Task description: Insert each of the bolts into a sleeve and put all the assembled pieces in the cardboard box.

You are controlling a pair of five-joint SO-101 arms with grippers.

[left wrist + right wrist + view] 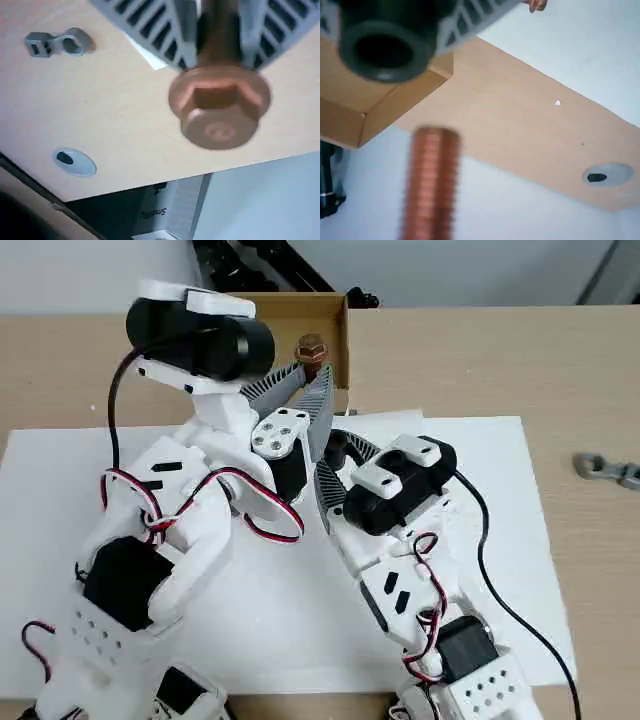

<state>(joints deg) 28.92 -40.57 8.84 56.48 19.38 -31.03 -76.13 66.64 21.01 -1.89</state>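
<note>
Your left gripper [303,368], at the left of the high view, pinches a copper bolt [310,347] by its shank. Its ribbed grey fingers [150,35] press in on either side, just behind the flanged hex head. The bolt [220,107] is held up off the table. From above, its head shows against the near right corner of the cardboard box [337,315]. The box stands on the wooden table [560,370], at the far edge of the white sheet [490,490].

Just to the right, your right gripper [338,462] is clamped on a black sleeve [335,445]. In the right wrist view the sleeve [382,50] turns its open mouth to the camera, with a corner of the cardboard box [380,115] behind it. The bolt's threaded end [431,185] shows in that same view — near the sleeve, but apart from it and not in the bore. The two grippers sit close together over the sheet's far edge, just in front of the box.

Farther right, a small grey wrench-like piece [605,468] lies flat on the bare wood, well apart from both arms. The left wrist view shows this piece [60,43] too — along with a round grey grommet [75,161] set in the tabletop.
</note>
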